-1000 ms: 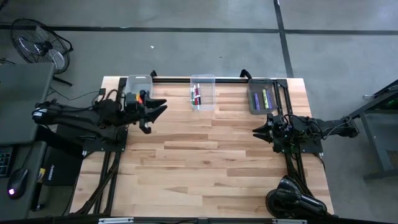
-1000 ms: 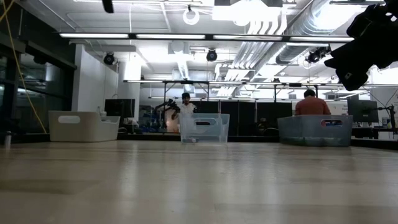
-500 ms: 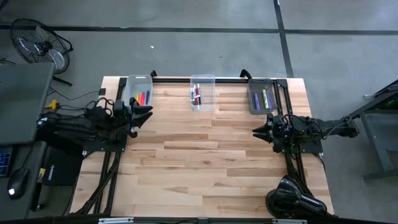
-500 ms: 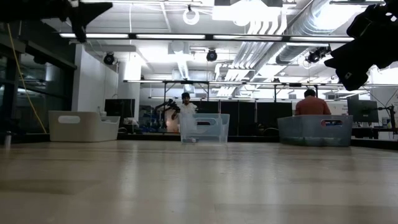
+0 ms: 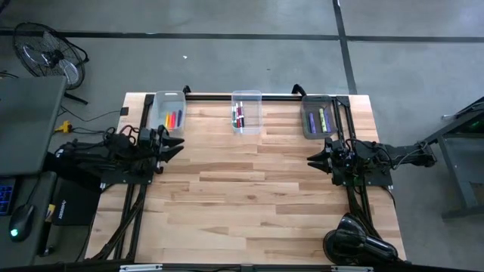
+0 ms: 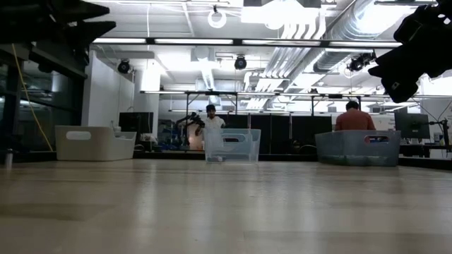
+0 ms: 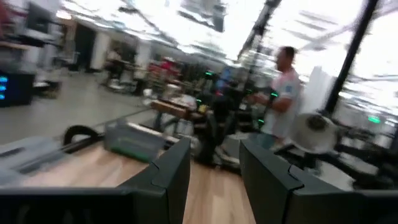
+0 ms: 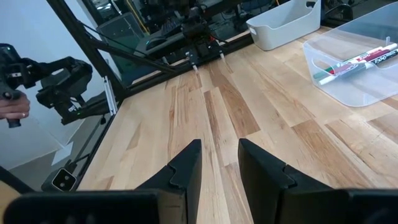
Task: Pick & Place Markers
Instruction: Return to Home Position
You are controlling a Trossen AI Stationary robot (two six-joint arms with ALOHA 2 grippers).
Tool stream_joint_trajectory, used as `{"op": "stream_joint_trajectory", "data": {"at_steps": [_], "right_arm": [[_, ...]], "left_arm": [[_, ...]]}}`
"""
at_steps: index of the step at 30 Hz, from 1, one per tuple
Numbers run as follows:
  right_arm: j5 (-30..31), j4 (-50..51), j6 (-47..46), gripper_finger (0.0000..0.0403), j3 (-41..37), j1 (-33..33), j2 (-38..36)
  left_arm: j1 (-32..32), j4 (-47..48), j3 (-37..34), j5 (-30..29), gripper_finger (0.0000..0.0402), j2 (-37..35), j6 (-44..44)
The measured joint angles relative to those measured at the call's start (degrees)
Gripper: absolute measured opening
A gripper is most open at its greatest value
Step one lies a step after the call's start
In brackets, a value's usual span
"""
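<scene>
At the surface's (image 5: 249,189) left edge the left end effector (image 5: 170,143) hangs raised, its fingers (image 7: 171,177) spread with nothing between them. Just beyond it, toward the far edge, stands the left bin (image 5: 169,95) with the orange and red markers (image 5: 172,119) inside, their long axes running from the near side to the far side. The centre bin (image 5: 246,94) holds the centre markers (image 5: 240,117), red, green and black-and-white, laid the same way. The right bin (image 5: 318,97) holds the purple and yellowish markers (image 5: 318,119), also lengthwise. On its near side waits the right end effector (image 5: 318,160), likewise spread and empty. No marker shows loose on the surface, so the sorting looks done; what remains, as I judge it, is drawing the left arm, the nearer to the left bin, away from that bin's near wall.
</scene>
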State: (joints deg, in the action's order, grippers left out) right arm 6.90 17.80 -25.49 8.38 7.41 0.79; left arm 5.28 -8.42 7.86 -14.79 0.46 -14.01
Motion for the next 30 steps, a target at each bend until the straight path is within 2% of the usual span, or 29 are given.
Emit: {"op": "stream_joint_trajectory", "data": {"at_steps": [8,11,16,22,30], "right_arm": [[0.0,0.2,0.0,0.0094,0.0,0.0,0.0],[0.0,0.2,0.0,0.0094,0.0,0.0,0.0],[0.0,0.2,0.0,0.0094,0.0,0.0,0.0],[0.0,0.4,0.0,0.0094,0.0,0.0,0.0],[0.0,0.4,0.0,0.0094,0.0,0.0,0.0]], "left_arm": [[0.0,2.0,-2.7,4.3,0.0136,-0.1,-1.3],[0.0,2.4,-5.9,4.4,0.0136,-0.1,-3.3],[0.0,4.6,-7.0,3.8,0.0136,0.0,-5.3],[0.0,6.4,-7.0,5.9,0.0136,1.6,-1.1],[0.0,7.0,-6.8,4.9,0.0136,5.8,0.7]]}}
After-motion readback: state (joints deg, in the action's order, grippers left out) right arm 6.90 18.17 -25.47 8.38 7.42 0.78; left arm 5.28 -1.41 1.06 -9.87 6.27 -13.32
